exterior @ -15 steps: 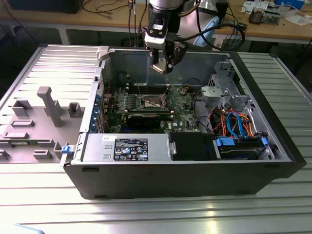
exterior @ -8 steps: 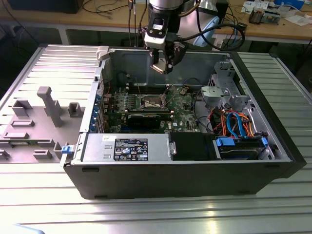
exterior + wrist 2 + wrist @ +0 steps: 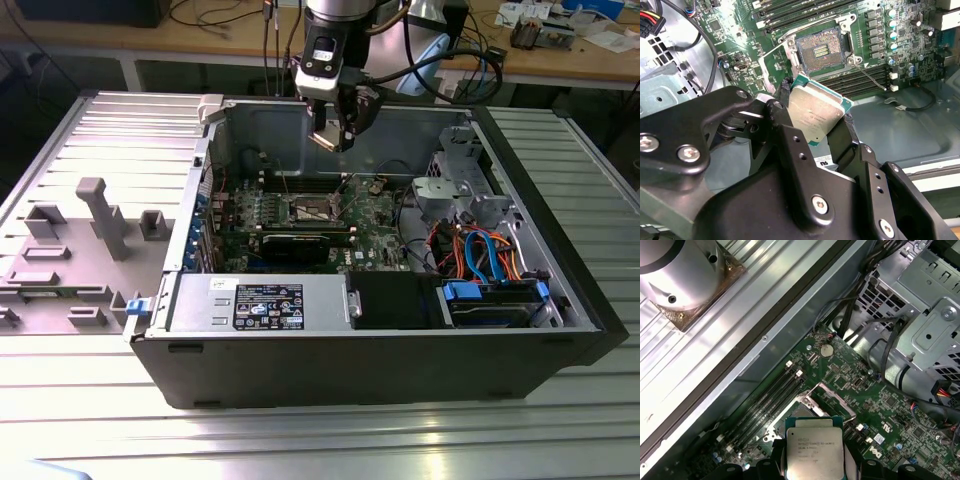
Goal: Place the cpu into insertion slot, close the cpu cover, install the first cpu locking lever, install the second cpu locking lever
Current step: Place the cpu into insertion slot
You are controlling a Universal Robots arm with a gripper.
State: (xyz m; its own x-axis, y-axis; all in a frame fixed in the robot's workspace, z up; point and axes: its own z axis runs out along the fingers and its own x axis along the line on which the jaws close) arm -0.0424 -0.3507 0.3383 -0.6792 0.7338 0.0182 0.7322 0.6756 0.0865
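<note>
Room first: your gripper (image 3: 333,138) hangs high over the open computer case (image 3: 380,375), up near the far wall's top edge, so nothing crowds it sideways. Down on the board it gets tighter. The insertion slot (image 3: 821,51) has long memory slots (image 3: 860,80) just beside it, and the grey drive cage (image 3: 455,190) sits off toward the exterior view's right. The cpu cover (image 3: 836,399) stands flipped up, leaving the contact field bare. Your black fingers (image 3: 786,132) are clamped on the cpu (image 3: 816,116), pinching two opposite edges, with its metal top facing both wrist cameras. The chip is well above the slot, not touching it.
</note>
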